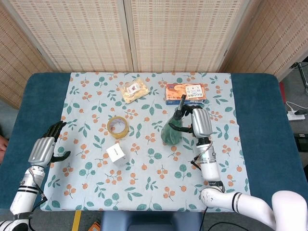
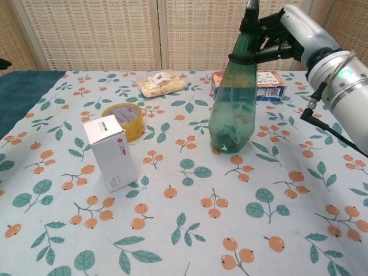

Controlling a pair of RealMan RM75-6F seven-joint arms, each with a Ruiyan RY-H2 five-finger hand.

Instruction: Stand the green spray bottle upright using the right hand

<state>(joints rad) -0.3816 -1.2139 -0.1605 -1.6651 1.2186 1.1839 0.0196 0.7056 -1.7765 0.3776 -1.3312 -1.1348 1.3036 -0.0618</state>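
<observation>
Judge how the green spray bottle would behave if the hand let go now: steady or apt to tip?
Probably tippy: the green spray bottle is tall and leans slightly. It looks nearly empty, so likely light. The right hand holds only its neck.

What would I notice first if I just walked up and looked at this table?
First you'd see the tall green spray bottle standing near the middle of the flowery tablecloth, with the shiny right hand gripping its neck. To its left stands a white box beside a yellow roll of tape. The left hand rests off at the table's edge, holding nothing.
</observation>
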